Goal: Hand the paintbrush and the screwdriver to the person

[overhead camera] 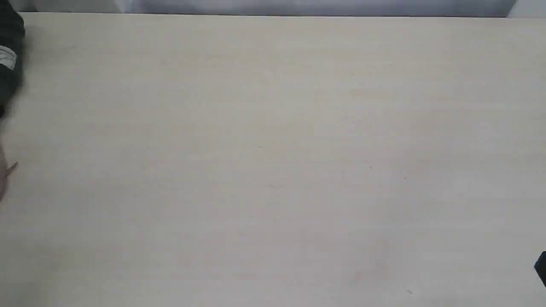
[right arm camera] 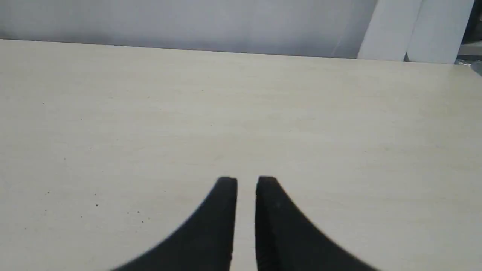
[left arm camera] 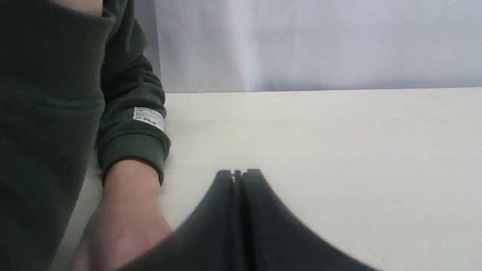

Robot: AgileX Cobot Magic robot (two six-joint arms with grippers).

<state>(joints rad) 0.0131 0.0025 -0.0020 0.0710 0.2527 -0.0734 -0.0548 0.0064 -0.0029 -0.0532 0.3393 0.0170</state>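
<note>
The person's dark green sleeve (overhead camera: pixel 9 64) shows at the far left edge of the exterior view. In the left wrist view the sleeve (left arm camera: pixel 128 135) with its white label (left arm camera: pixel 149 118) and the bare forearm (left arm camera: pixel 130 207) rest on the table, close beside my left gripper (left arm camera: pixel 238 174), which is shut and holds nothing. My right gripper (right arm camera: pixel 246 180) hangs over bare table, shut but for a narrow slit with nothing in it. Only a black corner of the right arm (overhead camera: pixel 541 266) shows in the exterior view. The paintbrush and the screwdriver are out of view. A thin brown sliver (overhead camera: pixel 12 169) pokes in by the person's hand; I cannot tell what it is.
The pale wooden table (overhead camera: pixel 273 162) fills the exterior view, with its far edge against a grey-white backdrop (overhead camera: pixel 298 6). White panels (right arm camera: pixel 414 30) stand behind the table's far corner in the right wrist view.
</note>
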